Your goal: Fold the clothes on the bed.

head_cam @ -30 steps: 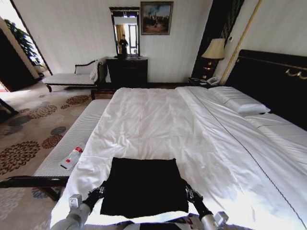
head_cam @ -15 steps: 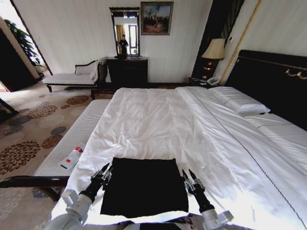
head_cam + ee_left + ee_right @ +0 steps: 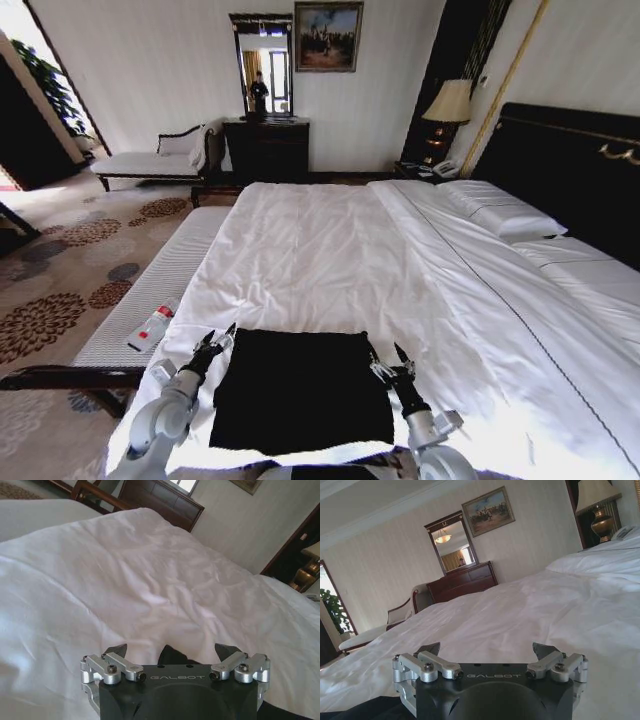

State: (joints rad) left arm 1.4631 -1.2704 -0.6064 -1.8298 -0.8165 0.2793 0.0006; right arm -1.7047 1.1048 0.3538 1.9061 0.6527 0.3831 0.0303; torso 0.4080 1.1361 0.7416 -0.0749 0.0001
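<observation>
The clothes lie as one black, roughly rectangular folded shape on the white duvet at the near end of the bed. My left gripper hovers open beside the fabric's far left corner. My right gripper is open at the far right corner. In the left wrist view the left gripper has its fingers spread wide, with a bit of the black clothes between them. The right wrist view shows the right gripper spread over the white duvet, with black fabric at the frame's corner.
A white-cushioned bench runs along the bed's left side and carries a white and red bottle. Pillows and a dark headboard are on the right. A dresser, chaise and lamp stand by the far wall.
Both grippers have slid forward along the sides of the black clothes, from the middle of the sides to the far corners, and their fingers have opened.
</observation>
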